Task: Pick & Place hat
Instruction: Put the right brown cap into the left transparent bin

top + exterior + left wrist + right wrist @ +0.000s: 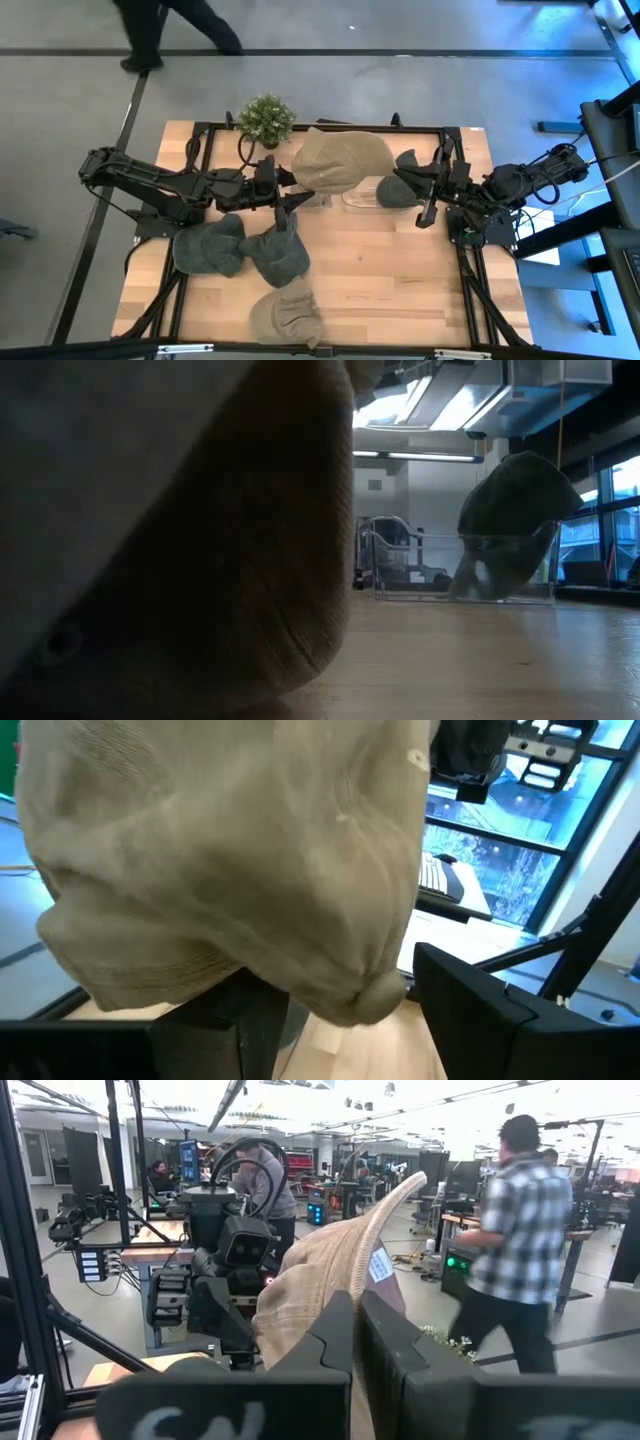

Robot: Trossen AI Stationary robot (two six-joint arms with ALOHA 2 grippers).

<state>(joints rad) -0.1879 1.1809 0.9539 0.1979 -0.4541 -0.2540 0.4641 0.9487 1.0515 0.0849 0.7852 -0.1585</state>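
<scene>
While the right pincer (428,193) clamps one edge of the tan hat (340,160) and the left pincer is still half open at the opposite edge, you hold it spread above the clear bin (362,196) for lowering in.

Potted plant (266,119) at table's (400,290) far edge; person (510,1250) beyond.

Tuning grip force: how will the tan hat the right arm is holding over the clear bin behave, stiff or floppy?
Likely floppy: the tan hat sags in folds in the left wrist view. Probably light, since it hangs from the right gripper without pulling taut. The knit looks grippy rather than slippery.
</scene>
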